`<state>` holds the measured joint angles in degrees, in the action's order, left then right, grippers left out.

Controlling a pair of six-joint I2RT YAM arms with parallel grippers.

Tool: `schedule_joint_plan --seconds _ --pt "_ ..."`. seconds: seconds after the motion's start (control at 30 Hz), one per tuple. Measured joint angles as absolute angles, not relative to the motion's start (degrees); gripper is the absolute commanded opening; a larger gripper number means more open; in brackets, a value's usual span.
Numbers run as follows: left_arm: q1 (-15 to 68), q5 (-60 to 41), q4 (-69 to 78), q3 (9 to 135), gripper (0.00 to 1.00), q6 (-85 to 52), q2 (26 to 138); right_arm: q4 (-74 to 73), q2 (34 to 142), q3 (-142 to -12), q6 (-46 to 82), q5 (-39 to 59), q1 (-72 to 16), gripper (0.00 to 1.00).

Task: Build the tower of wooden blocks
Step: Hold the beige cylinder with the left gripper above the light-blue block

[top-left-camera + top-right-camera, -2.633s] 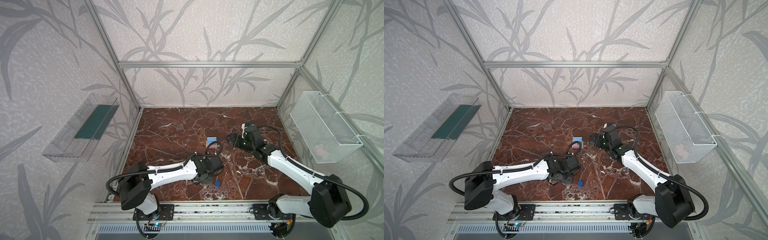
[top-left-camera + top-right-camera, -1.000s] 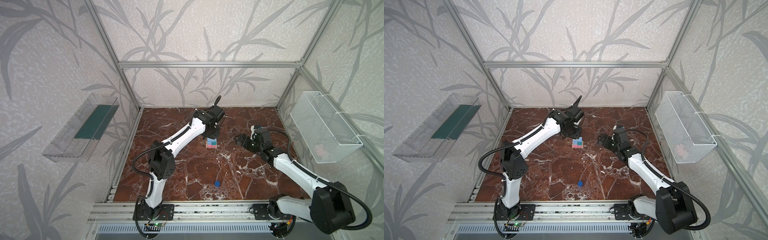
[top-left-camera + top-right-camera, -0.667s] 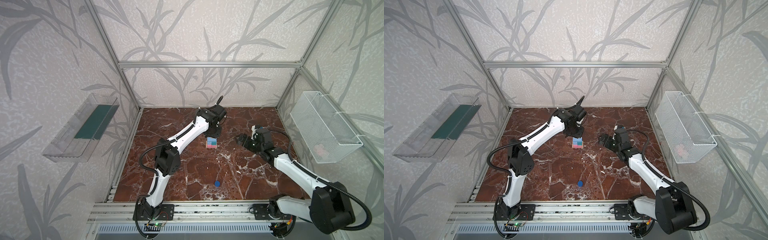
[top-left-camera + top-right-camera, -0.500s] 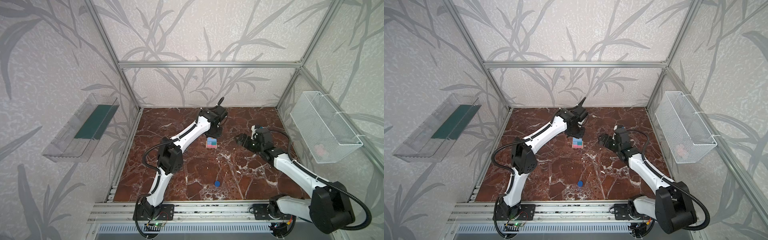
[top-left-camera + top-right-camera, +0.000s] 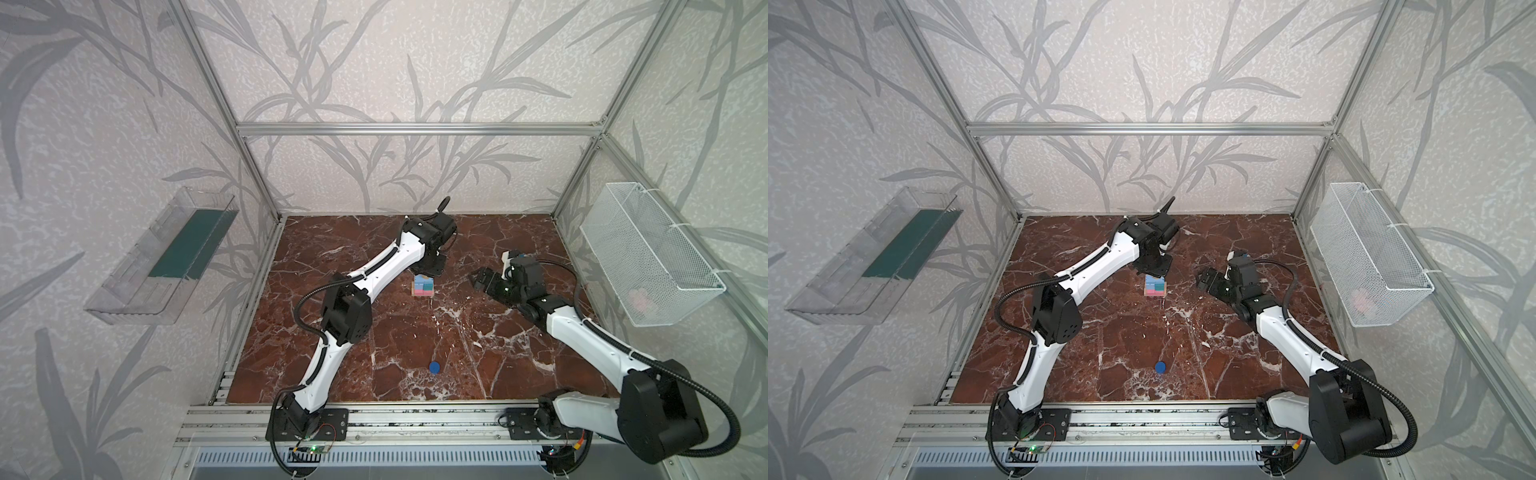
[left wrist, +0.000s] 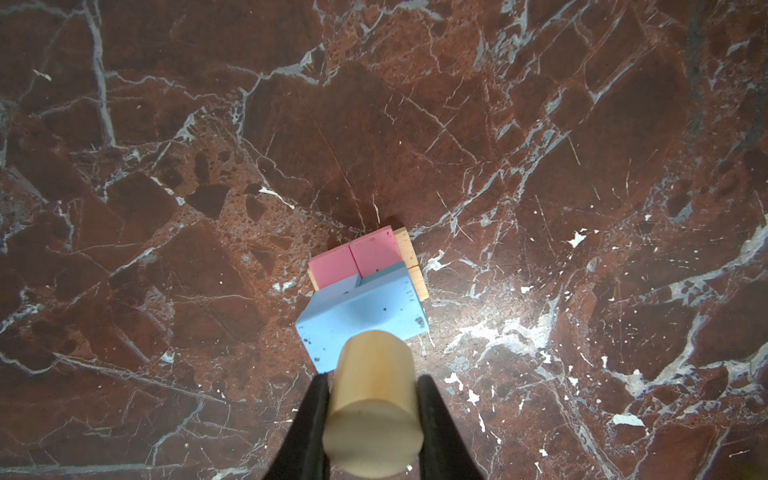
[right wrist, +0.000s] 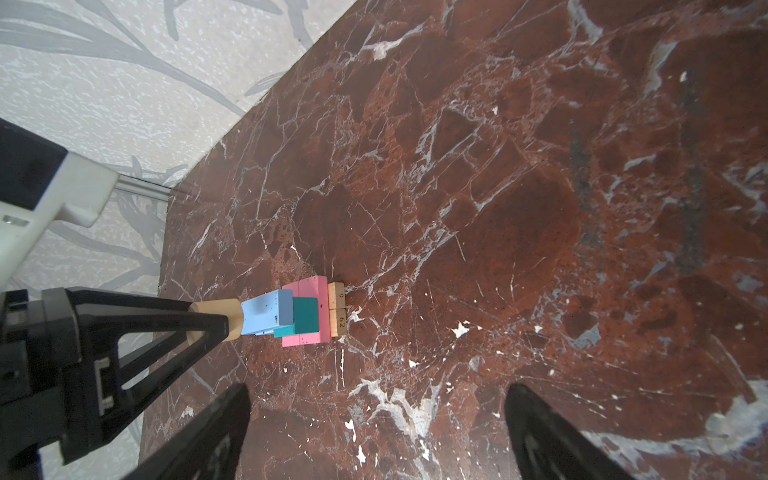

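Over the last few seconds the left arm swung from the near edge of the marble tabletop (image 5: 478, 353), beside the dark blue cylinder (image 5: 434, 366), out to the far middle. The left gripper (image 5: 432, 266) now hung directly over the tower (image 5: 423, 286). Its jaws were closed partway on the tan cylinder (image 6: 374, 415), gripping its round sides. In the right wrist view the cylinder's lower face met, or all but met, the top light blue block (image 7: 266, 313); whether it was fully seated could not be told. The right gripper (image 5: 482, 279) had backed off a little to the right and stood wide open, holding nothing. The placing looked nearly done, with only the release to come. The dark blue cylinder, alone near the front edge, seemed to be the last piece left.

The tower stood at the far centre. Two tan bars (image 7: 336, 309) lay lowest, with two pink bars (image 7: 309, 286) across them. A teal cube (image 7: 307, 313) and the light blue blocks sat above, their edges slightly offset.
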<state>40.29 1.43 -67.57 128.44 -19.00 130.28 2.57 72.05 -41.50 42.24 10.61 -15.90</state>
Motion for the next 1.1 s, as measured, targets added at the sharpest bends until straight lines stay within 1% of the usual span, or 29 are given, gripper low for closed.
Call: schedule_joint_plan --seconds 1.1 --pt "39.31 1.13 -67.90 128.44 0.01 -19.07 132.20 1.43 73.17 -41.50 42.48 11.05 -15.88 0.95"
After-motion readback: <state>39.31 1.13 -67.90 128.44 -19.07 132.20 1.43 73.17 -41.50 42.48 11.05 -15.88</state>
